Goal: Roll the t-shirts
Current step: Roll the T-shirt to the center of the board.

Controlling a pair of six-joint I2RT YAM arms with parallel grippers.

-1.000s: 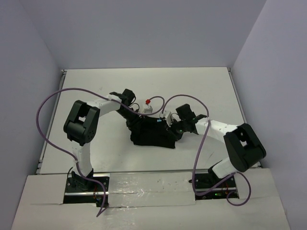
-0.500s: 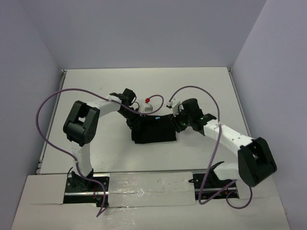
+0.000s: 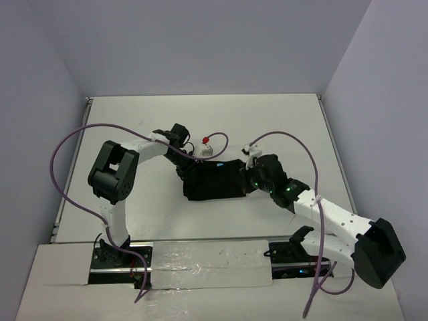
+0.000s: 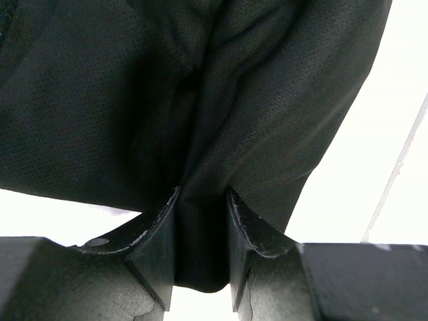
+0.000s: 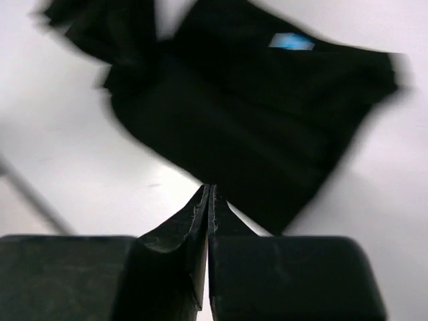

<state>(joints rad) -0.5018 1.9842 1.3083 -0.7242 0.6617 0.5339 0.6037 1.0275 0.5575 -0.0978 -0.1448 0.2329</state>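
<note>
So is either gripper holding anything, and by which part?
The left gripper is part open around a bunched fold at the edge of the soft black fabric t-shirt; the right gripper is shut on nothing.

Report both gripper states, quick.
Left gripper: part open around a fold of the t-shirt.
Right gripper: closed, nothing between its fingers.

Plain black t-shirt (image 3: pixel 214 182), fine mesh weave, light blue neck label (image 5: pixel 291 41), white table (image 3: pixel 200 114), purple cables (image 3: pixel 53 164), white arms (image 3: pixel 144 148) with black joints, red cap (image 3: pixel 206 141)
</note>
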